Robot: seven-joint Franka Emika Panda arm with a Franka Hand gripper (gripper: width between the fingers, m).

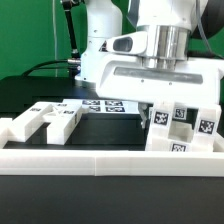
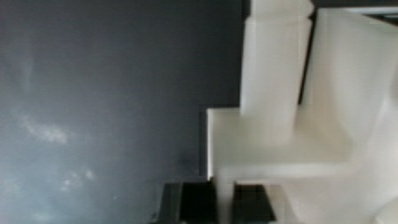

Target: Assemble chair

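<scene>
The chair (image 1: 186,128) stands as a stepped white block with black-and-white tags at the exterior view's right, just behind the long rail. My gripper (image 1: 157,106) holds it from above by its left upper edge. In the wrist view the two dark fingers (image 2: 189,202) stand almost together, shut, with only a thin white sliver between them. They sit right at the edge of a white chair slab (image 2: 267,140), from which a rounded white post (image 2: 278,50) runs away. The sliver is pinched. Loose white chair parts (image 1: 45,120) lie at the exterior view's left.
A long low white rail (image 1: 100,160) runs across the front. The marker board (image 1: 103,104) lies flat at the back middle on the black table (image 2: 89,110). The arm's white body (image 1: 110,50) and black cables (image 1: 70,40) stand behind.
</scene>
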